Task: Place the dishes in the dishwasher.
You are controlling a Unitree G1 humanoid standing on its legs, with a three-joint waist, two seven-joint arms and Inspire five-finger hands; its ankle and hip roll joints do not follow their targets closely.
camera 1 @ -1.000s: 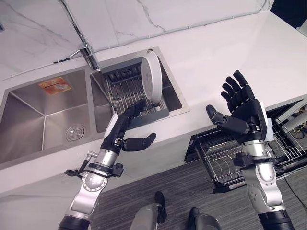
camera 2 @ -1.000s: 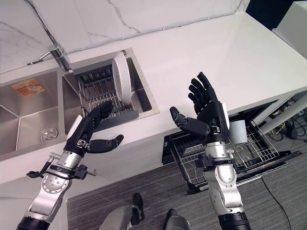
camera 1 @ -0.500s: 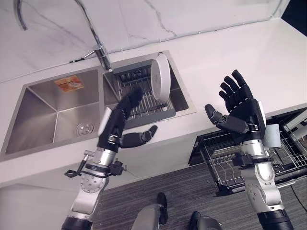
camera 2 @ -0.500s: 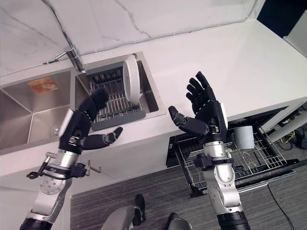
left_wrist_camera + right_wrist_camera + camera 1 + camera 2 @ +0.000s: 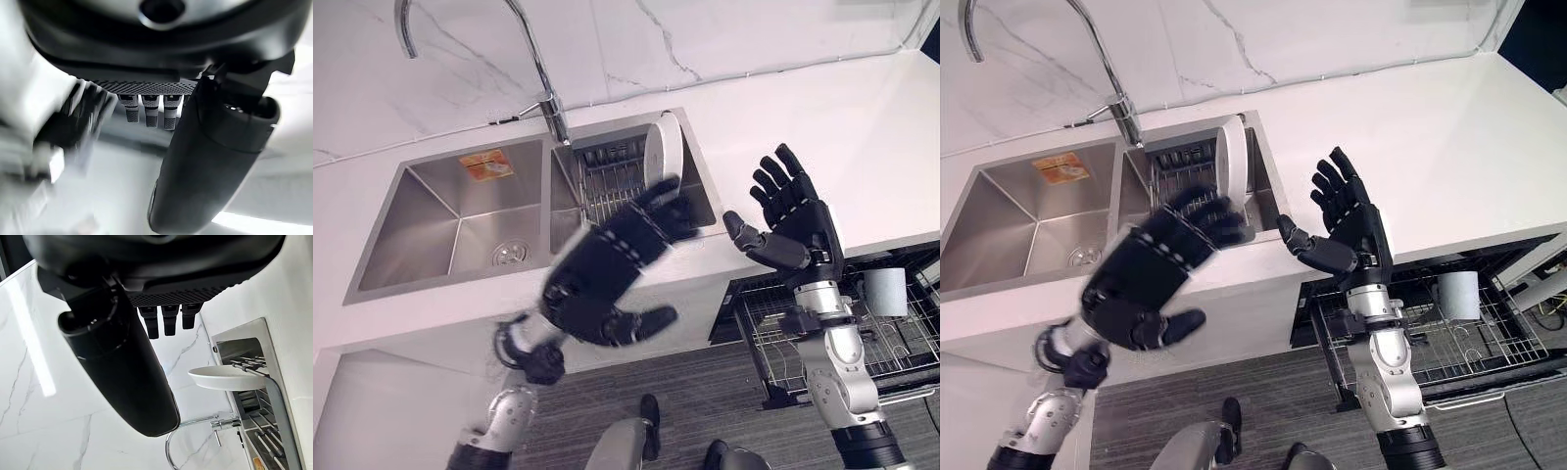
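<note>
A white plate (image 5: 664, 157) stands on edge in the dish rack (image 5: 612, 179) inside the right sink basin. My left hand (image 5: 607, 269) is raised close in front of the camera, open with fingers spread, holding nothing, its fingertips in line with the rack and plate. Over the counter edge to the plate's right my right hand (image 5: 793, 223) is held up, open and empty, palm facing left. The plate (image 5: 229, 377) shows past its fingers in the right wrist view. The dishwasher's lower rack (image 5: 822, 333) is pulled out at the lower right, with a white cup (image 5: 885, 291) in it.
A tall curved faucet (image 5: 524, 59) rises behind the divide between the basins. The left sink basin (image 5: 460, 225) holds an orange label and a drain. The white counter (image 5: 822, 108) stretches to the right, with a marble wall behind it. Grey floor lies below.
The camera has shifted, sliding the scene rightward. My left hand has risen toward the camera and looms much larger, blurred. My right hand stays raised and open.
</note>
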